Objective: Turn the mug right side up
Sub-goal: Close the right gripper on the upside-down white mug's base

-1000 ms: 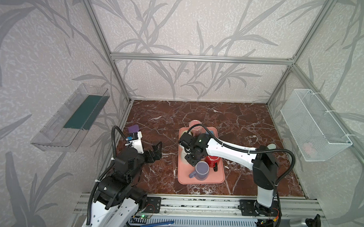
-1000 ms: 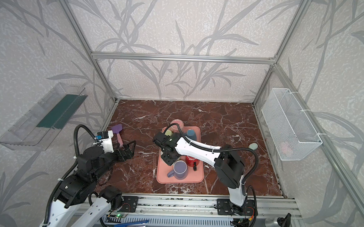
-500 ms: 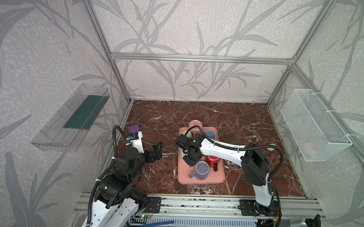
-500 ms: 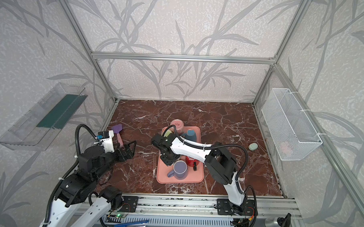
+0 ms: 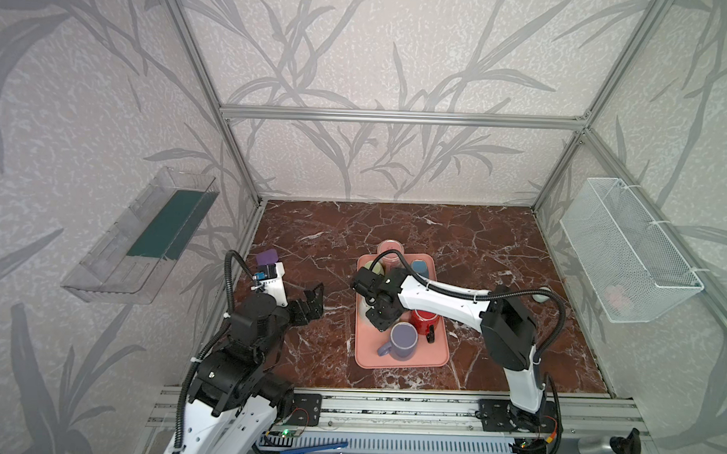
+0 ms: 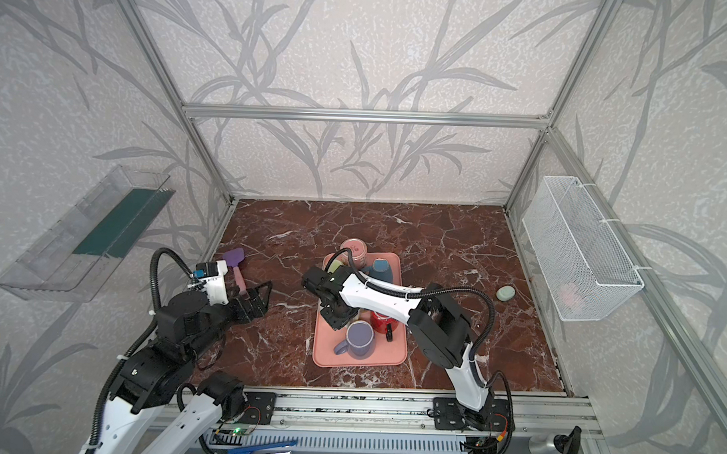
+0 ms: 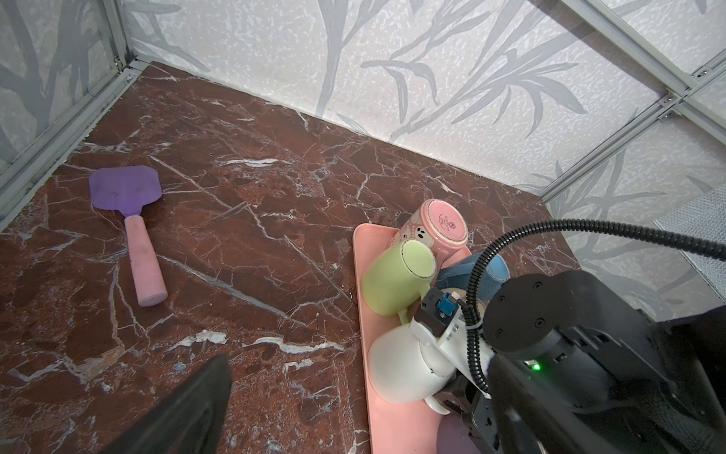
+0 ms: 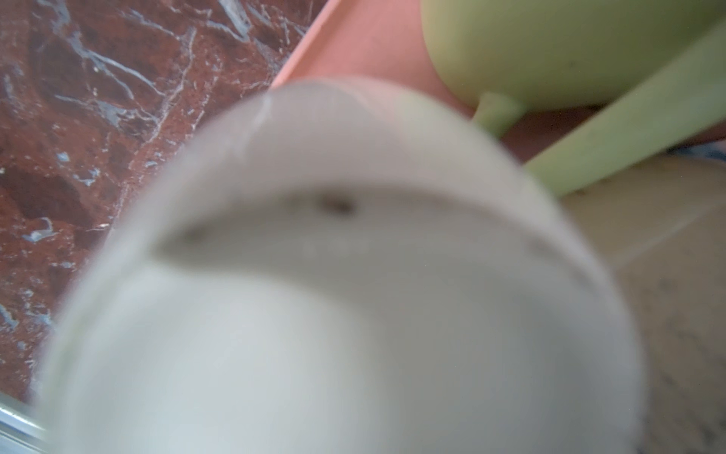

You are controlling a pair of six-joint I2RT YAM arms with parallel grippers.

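White mug (image 7: 404, 369), base-up on the left side of the pink tray (image 5: 403, 360), just beside the green mug (image 7: 396, 279); right gripper (image 5: 378, 317) close against it, presumably seeking a flipping hold, closure indiscernible; left gripper (image 5: 311, 303) spread wide, idle over the marble tabletop (image 5: 307, 346).

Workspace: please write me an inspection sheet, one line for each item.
Surface: red marble table, pink tray near its middle.
Job's things: white mug, bottom up on the tray.
Clutter: green mug, blue mug, red mug, purple mug on the tray; pink mug at its far edge; spatula and small green object on the table.
Grippers: left gripper jaws open, away from the tray; right gripper at the white mug, jaws hidden.
Cables: black hose loops over each arm.
Surroundings: wire basket, clear shelf on side walls.
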